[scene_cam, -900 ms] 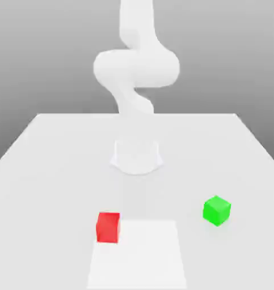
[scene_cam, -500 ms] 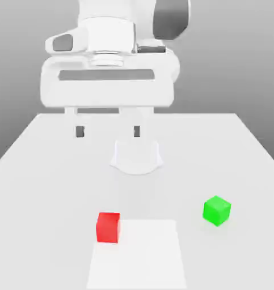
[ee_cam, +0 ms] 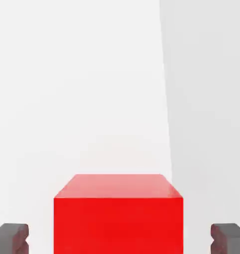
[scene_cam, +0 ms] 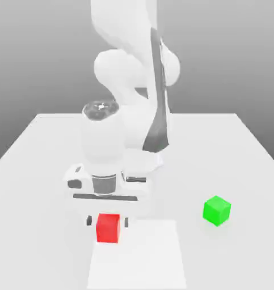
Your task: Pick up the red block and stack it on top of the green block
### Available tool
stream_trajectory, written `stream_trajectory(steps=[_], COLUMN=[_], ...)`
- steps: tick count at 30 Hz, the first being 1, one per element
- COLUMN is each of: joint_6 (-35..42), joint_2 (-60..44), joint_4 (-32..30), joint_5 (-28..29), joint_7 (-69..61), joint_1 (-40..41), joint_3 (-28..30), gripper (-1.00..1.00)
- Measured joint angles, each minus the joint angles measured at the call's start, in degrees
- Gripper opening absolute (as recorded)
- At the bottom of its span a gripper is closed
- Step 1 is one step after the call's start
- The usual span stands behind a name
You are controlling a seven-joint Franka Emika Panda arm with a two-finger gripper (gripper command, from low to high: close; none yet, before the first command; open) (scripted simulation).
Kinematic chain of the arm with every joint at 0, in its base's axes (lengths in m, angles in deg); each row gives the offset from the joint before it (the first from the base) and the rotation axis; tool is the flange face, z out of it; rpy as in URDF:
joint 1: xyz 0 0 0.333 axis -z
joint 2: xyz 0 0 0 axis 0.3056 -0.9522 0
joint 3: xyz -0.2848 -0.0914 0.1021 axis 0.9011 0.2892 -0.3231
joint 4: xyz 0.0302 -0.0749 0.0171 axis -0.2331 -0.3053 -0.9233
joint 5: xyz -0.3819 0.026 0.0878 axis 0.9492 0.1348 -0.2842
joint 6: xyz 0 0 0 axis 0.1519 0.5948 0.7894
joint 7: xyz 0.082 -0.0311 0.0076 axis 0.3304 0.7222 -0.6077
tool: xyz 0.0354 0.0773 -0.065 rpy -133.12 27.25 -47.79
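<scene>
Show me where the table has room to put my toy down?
The table is bare between the red block and the green block. The far corners on both exterior-view sides are bare too. It is crowded around the red block, where the tool straddles it with the arm right behind.

Arm folded low, tool (scene_cam: 108,220) pointing down, fingers (ee_cam: 11,237) apart (gaps visible).

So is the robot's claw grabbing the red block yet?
Gripper: open, with one finger on each side of the red block and gaps still showing, so it is not holding it yet.
</scene>
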Motion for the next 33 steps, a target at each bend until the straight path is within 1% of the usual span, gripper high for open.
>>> stream_trajectory(steps=[5,9,12,17,24,26,28,30,32,33], joint_6=[-0.4,5.4,10.5,14.5,18.8,17.9,14.6,10.8,6.9,5.6], joint_2=[-0.4,6.4,12.4,17.3,22.9,22.1,18.8,14.7,10.5,9.1], joint_4=[0.1,-0.9,-1.8,-2.8,-3.9,-4.0,-3.9,-3.8,-3.6,-3.6], joint_5=[0.1,3.5,5.3,2.7,-2.0,-2.1,-0.4,2.5,6.9,8.5], joint_7=[0.1,2.5,3.9,5.7,8.6,9.6,11.0,13.0,16.1,17.2], joint_1=[0.4,-0.4,0.1,-10.2,-25.2,-27.5,-27.3,-26.4,-26.3,-26.4], joint_3=[-0.4,1.3,1.3,-5.6,-17.7,-20.0,-20.8,-21.3,-20.0,-19.6], gripper=[-1.00,-1.00,-1.00,-1.00,-1.00,-1.00,-1.00,-1.00,-1.00,1.00])
